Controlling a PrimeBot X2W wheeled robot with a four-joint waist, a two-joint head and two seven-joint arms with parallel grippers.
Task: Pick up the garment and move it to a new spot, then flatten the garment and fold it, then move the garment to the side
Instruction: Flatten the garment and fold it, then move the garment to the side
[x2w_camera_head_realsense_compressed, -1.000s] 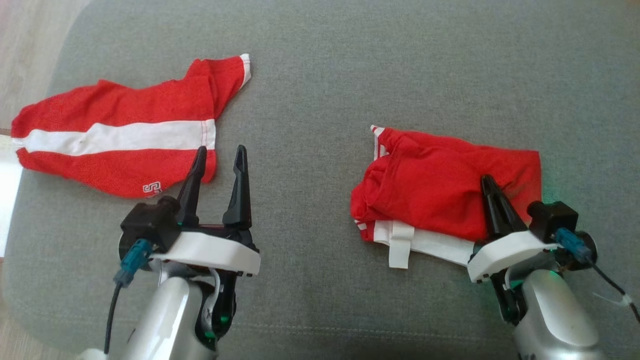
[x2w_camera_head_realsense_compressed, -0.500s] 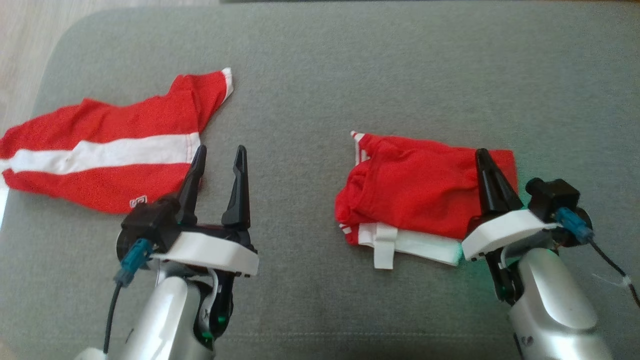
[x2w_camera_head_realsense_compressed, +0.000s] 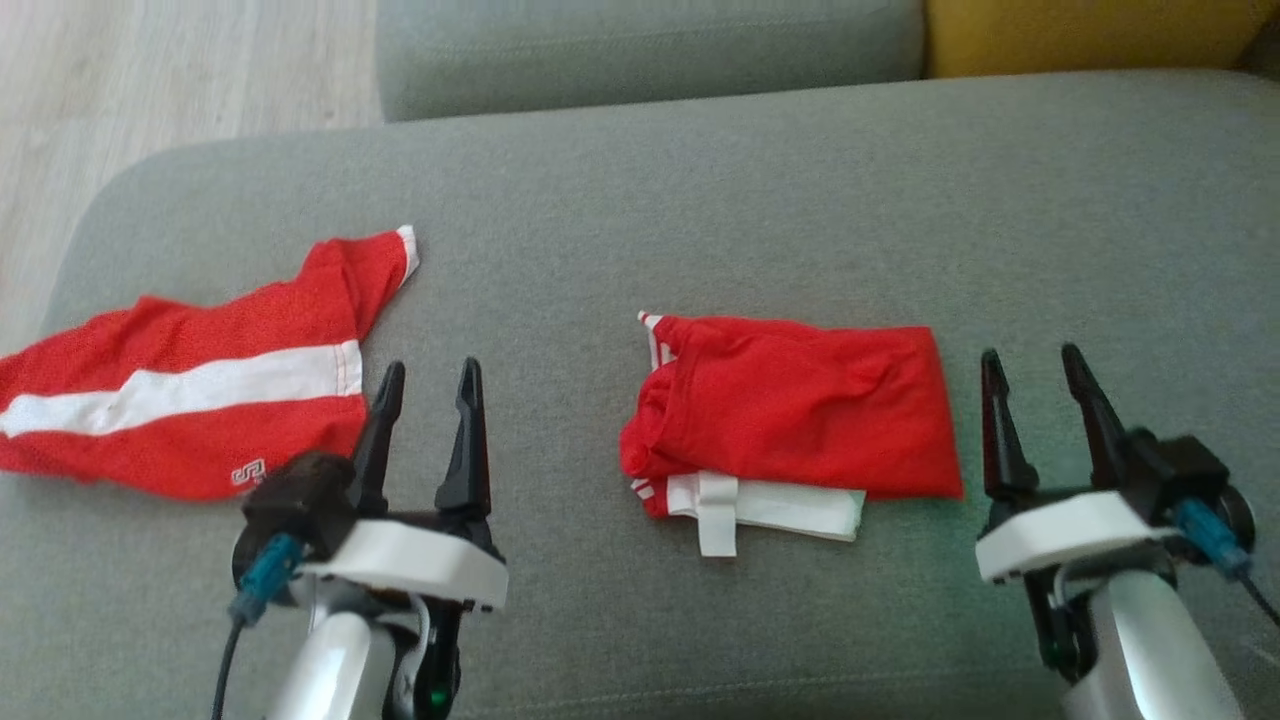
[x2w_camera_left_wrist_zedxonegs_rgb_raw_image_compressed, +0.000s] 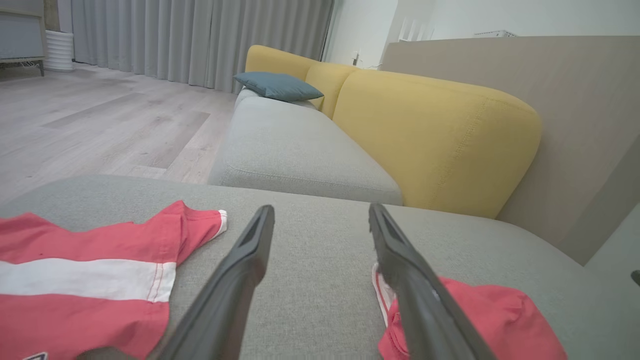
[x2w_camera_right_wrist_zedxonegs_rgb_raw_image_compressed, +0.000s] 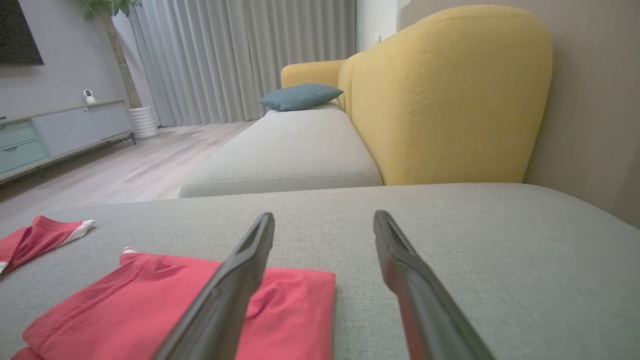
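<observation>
A folded red garment with white trim lies on the grey cushion, just left of my right gripper. That gripper stands open and empty, its fingers clear of the cloth. In the right wrist view the garment sits left of and partly behind the left finger. My left gripper is open and empty too, between the two red pieces. In the left wrist view the folded garment shows at the lower right behind a finger.
A second red garment with a white stripe lies spread at the cushion's left edge, close to my left gripper. Beyond are another grey seat, a yellow backrest, a blue pillow and wooden floor on the left.
My right gripper has let go of the folded garment, opened, and drawn back to its right. The head camera has tilted up, so the whole scene sits lower and the far seat appears.
</observation>
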